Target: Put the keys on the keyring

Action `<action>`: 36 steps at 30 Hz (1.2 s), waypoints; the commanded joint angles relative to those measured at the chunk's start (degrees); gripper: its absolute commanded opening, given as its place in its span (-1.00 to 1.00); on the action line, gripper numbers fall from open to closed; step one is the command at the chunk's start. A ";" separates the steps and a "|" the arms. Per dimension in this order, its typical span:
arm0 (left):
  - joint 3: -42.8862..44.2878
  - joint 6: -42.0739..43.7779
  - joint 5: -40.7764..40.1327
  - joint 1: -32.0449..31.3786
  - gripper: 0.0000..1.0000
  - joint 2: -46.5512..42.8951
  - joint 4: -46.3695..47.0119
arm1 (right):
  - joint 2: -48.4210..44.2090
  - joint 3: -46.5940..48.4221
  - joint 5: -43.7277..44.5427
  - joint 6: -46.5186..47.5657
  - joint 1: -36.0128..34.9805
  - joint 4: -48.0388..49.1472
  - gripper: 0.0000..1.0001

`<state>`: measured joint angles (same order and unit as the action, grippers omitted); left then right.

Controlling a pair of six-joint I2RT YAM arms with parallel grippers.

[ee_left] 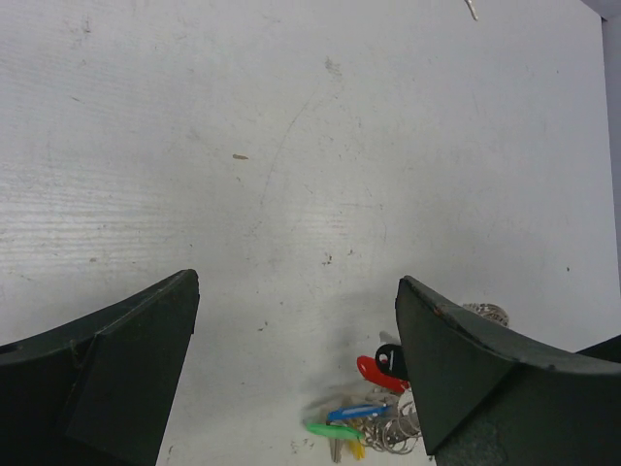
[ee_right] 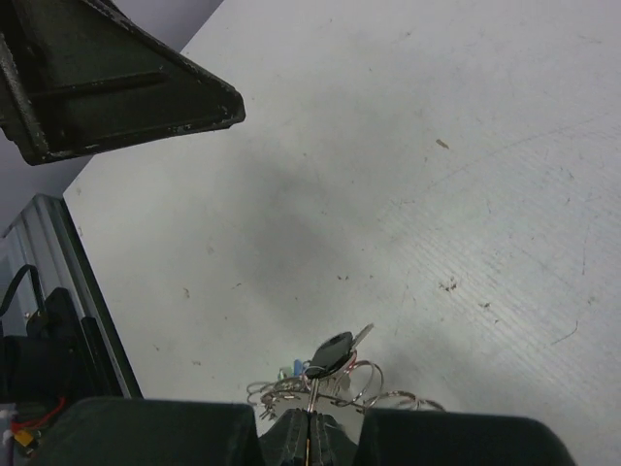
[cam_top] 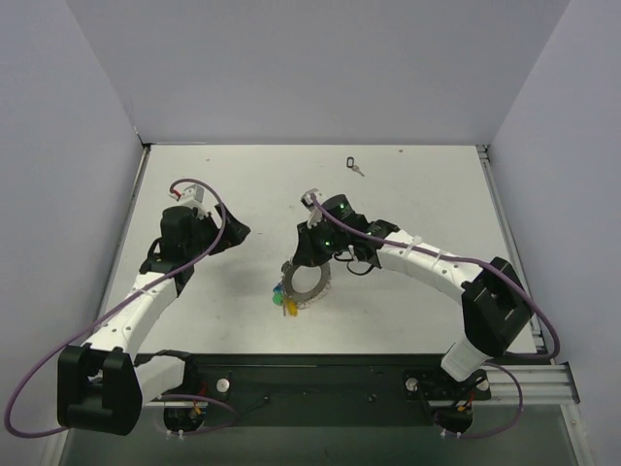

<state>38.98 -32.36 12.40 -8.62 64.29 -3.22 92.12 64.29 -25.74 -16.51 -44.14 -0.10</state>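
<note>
Far key (cam_top: 355, 166) diagonal (blade toward right)

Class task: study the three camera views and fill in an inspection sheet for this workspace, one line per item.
Surface: white table, faintly scuffed.
Job's things: keyring near the centre, coloured keys bunched at its left side; black-headed key in that bunch; lone key lying apart near the far edge.
Clutter: nothing seen.
End effectors: left end effector open above the table, holding nothing; right end effector shut, apparently on the keyring's thin edge.
Cables: purple cables looped along both arms, not touching the keys.
Surroundings: plain walls on three sides; metal rail at the near edge.
</note>
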 commanded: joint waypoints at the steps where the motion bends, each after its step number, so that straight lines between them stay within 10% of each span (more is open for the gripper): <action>1: 0.57 0.01 -0.01 0.27 0.85 -1.71 1.29 | -3.78 0.23 0.95 0.69 0.11 0.27 -1.00; 15: -0.31 -0.69 1.22 0.27 0.84 1.45 5.24 | -7.21 -17.09 1.92 -2.65 0.02 -1.13 -1.00; 36: -1.71 -0.77 4.73 0.10 0.84 4.61 7.61 | 6.06 -1.72 4.55 1.83 0.37 -2.54 -0.92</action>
<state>37.67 -32.82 14.98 -8.62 68.47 0.56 97.32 59.40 -22.98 -15.94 -44.12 -1.54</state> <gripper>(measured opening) 0.921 0.038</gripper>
